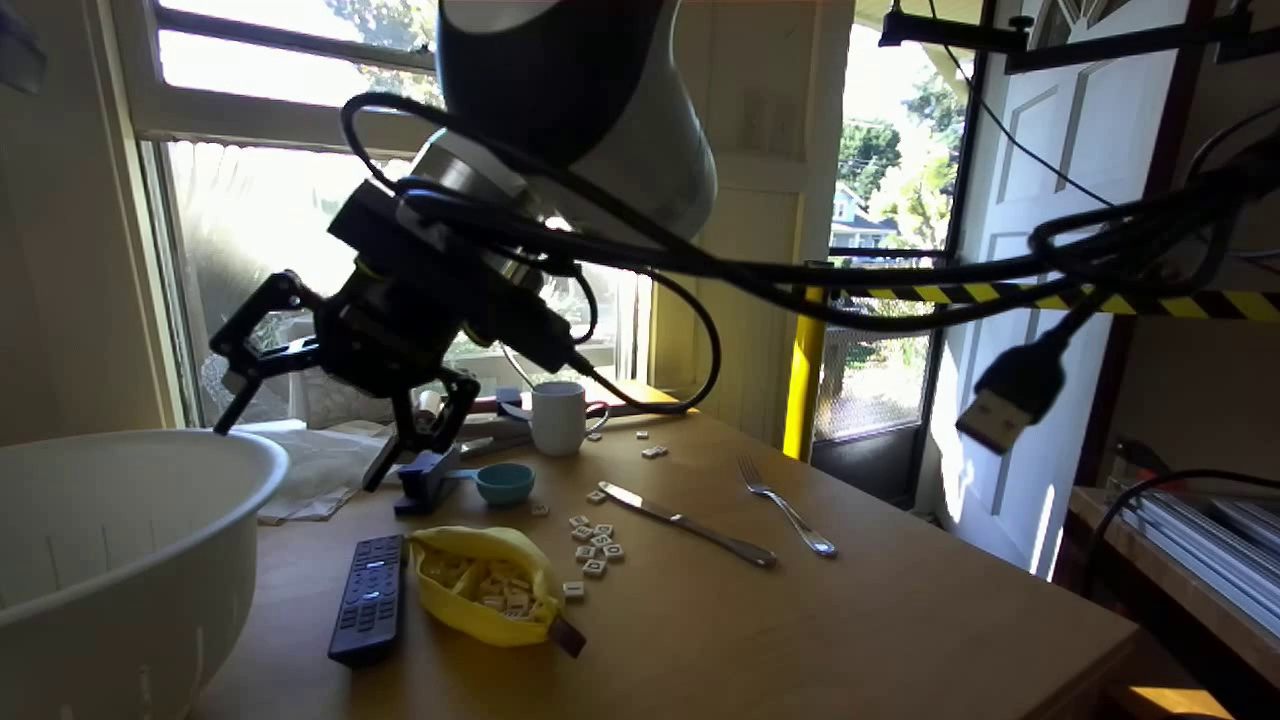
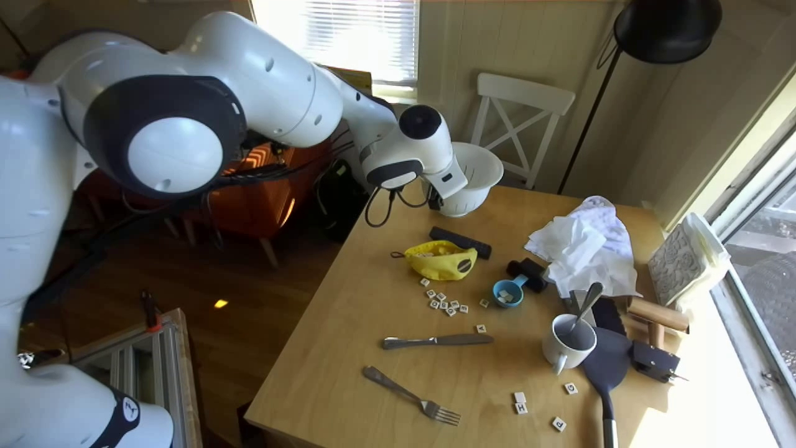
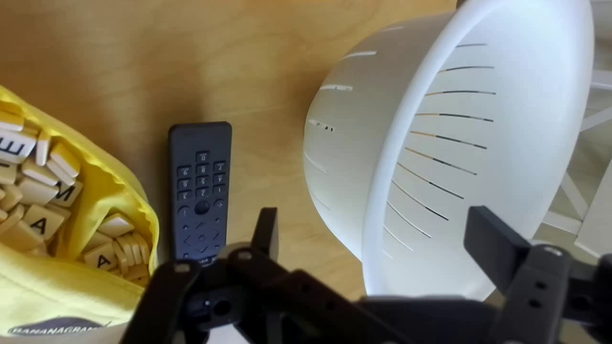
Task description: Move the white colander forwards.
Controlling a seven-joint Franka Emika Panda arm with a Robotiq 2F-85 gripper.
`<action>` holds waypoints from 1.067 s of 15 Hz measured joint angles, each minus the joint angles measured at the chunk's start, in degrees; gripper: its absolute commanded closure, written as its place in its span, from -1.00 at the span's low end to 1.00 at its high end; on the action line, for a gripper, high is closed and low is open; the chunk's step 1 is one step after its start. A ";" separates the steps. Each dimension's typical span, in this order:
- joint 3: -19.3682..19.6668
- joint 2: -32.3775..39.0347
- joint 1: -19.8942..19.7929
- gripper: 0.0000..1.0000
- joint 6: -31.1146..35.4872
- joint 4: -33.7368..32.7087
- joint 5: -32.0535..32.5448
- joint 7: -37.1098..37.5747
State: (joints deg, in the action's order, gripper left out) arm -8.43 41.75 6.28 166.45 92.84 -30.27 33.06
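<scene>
The white colander [image 2: 471,200] is stood upright on the bench [image 2: 367,305], at the corner where the edge nearest the chair [image 2: 526,91] meets the edge on the side of the arm [image 2: 280,74]. The jaws are spread wide apart; in the wrist view the colander's rim is seen between them, though whether it is touched cannot be told. They are angled downward, near that rim.

Near the colander a dark remote control [image 3: 201,191] is laid flat, and a yellow pouch [image 2: 435,270] is found next to it, farther from the chair's edge. The pouch is seen open and filled with letter tiles [image 3: 43,222]. More tiles [image 2: 464,308] are scattered beyond it, toward the middle of the bench. Toward the edge by the window [image 2: 771,267], a blue measuring cup [image 1: 506,488] is placed near the pouch, with small pieces held in it. Crumpled white material [image 2: 572,242] is heaped by the corner where the window's edge and the chair's edge meet.

Past the scattered tiles a knife [image 2: 438,341] is laid, and a fork [image 2: 425,404] is laid past it, toward the edge opposite the chair. Nearer the window's edge a white mug [image 2: 553,350], in which a metal utensil [image 2: 588,298] is leaned, is set just beside a black spatula [image 2: 606,367].
</scene>
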 measured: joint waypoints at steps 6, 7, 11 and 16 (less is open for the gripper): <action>-1.94 8.56 0.11 0.27 2.35 -9.45 -0.97 3.32; -1.95 9.31 0.15 0.39 2.39 -10.54 -0.97 3.49; -0.30 9.71 0.66 0.95 2.32 -11.69 -0.85 3.59; -0.16 7.88 -0.59 0.93 -2.28 -11.15 -0.72 1.13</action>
State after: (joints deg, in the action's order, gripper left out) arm -8.59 49.63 5.70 164.17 81.69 -30.99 34.19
